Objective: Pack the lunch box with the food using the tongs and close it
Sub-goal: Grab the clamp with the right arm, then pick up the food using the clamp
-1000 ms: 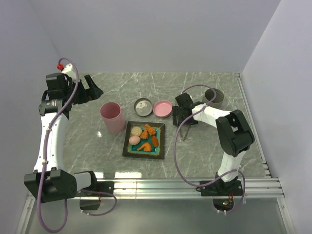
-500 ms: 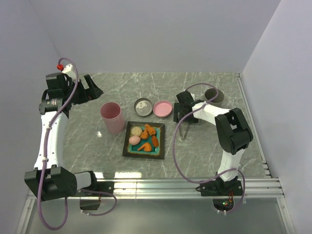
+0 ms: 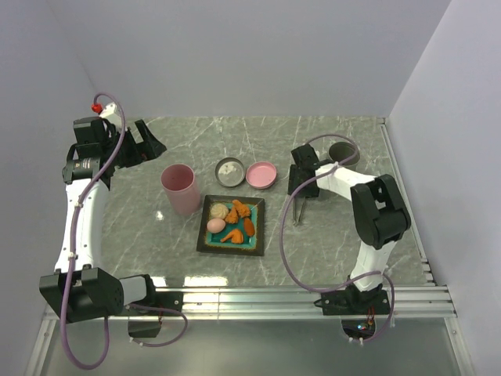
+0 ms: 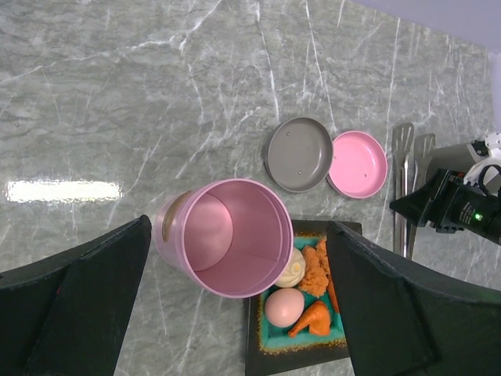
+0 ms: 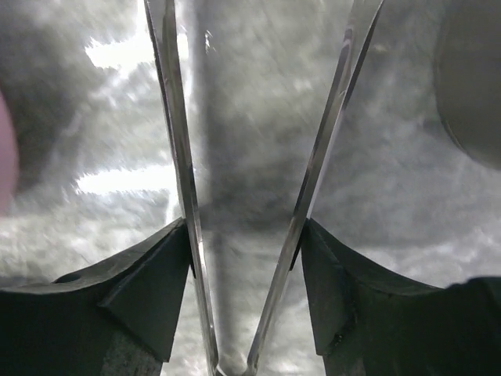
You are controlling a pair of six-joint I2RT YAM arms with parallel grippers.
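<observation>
The tongs [image 3: 297, 208] lie on the marble to the right of the plate. My right gripper [image 3: 302, 185] is down over their far part. In the right wrist view both fingers [image 5: 153, 286] press the outer sides of the two silver arms of the tongs [image 5: 178, 149], so my right gripper [image 5: 244, 258] is shut on them. The pink lunch box [image 3: 179, 188] stands open and upright left of the plate. Its pink lid [image 3: 261, 174] lies behind the plate. The food [image 3: 232, 218] sits on the teal plate [image 3: 205, 239]. My left gripper [image 3: 147, 142] hangs open at the back left, above the lunch box [image 4: 227, 239], holding nothing.
A grey round dish [image 3: 229, 171] lies beside the lid. A dark grey cup [image 3: 344, 156] stands at the back right, just behind my right arm. A raised rail runs along the table's right side and near edge.
My right gripper has shifted a little right and back along the tongs, and its fingers have closed in onto the two arms. The left arm has not moved.
</observation>
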